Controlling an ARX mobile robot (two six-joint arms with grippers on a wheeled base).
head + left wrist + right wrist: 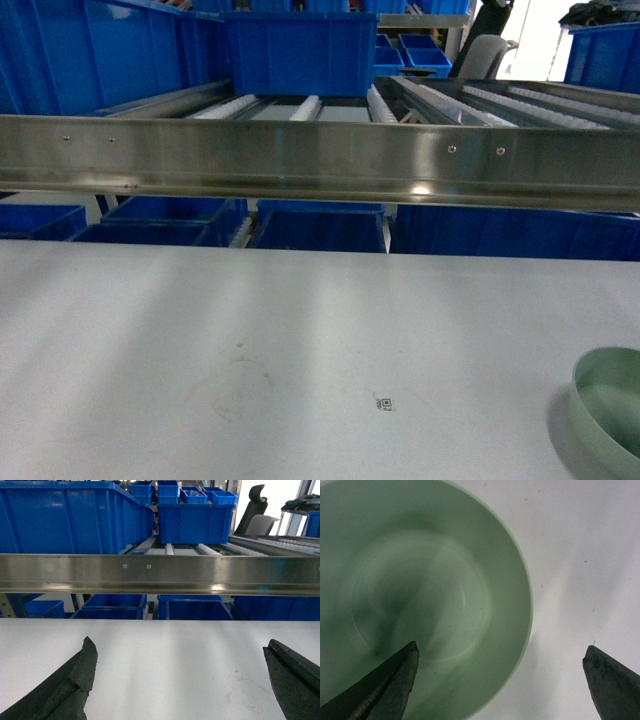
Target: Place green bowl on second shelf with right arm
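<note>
While left gripper [180, 680] hangs over table [250, 340] left of green bowl [420, 595], jaws spread, gripping nothing; bowl at table's right near corner, below and nearer than second shelf [320, 160]; right gripper [500, 680] jaws spread, straddling bowl's right rim.

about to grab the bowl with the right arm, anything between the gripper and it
Nothing visible does. The right gripper hangs open right above the green bowl, one finger over the inside, the other over bare table. The bowl looks empty. The shelf's steel rail runs across beyond it.
</note>
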